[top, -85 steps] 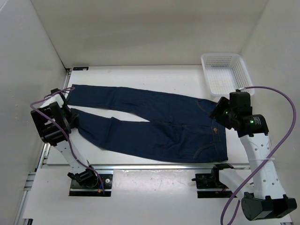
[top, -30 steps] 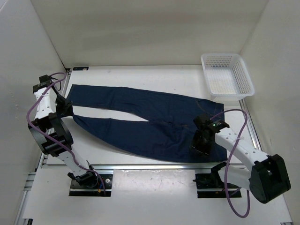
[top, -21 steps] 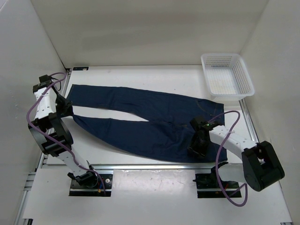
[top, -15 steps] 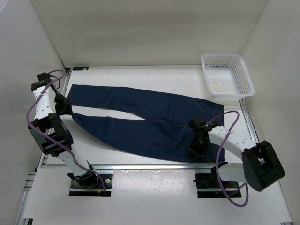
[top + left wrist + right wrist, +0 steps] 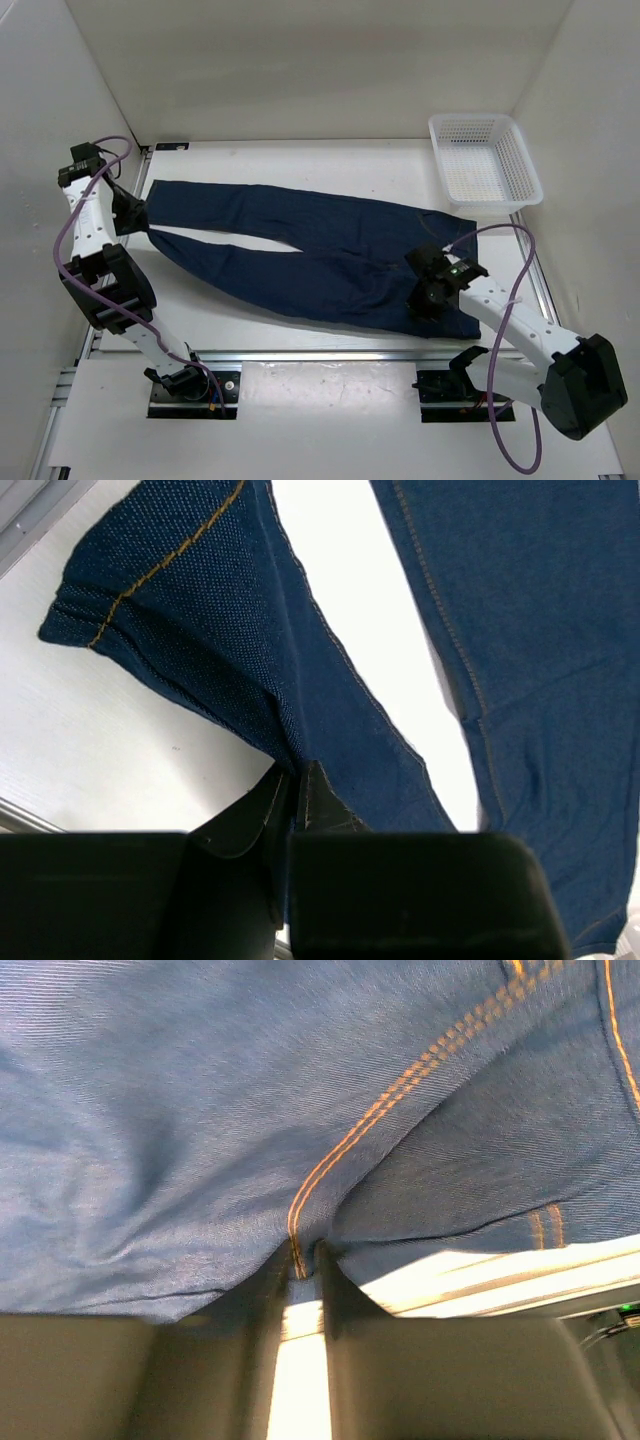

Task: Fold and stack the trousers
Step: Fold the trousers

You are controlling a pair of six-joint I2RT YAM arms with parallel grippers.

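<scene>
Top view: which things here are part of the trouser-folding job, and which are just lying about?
Part of the job:
- jeans, spread flat and unfolded
- left claw, shut on a leg hem
- right claw, shut on the near waist edge

Just lying about:
- white mesh basket, far right corner, next to the jeans

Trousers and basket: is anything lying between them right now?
Nothing. In the top external view, the far waist corner of the trousers reaches the near edge of the basket.
</scene>
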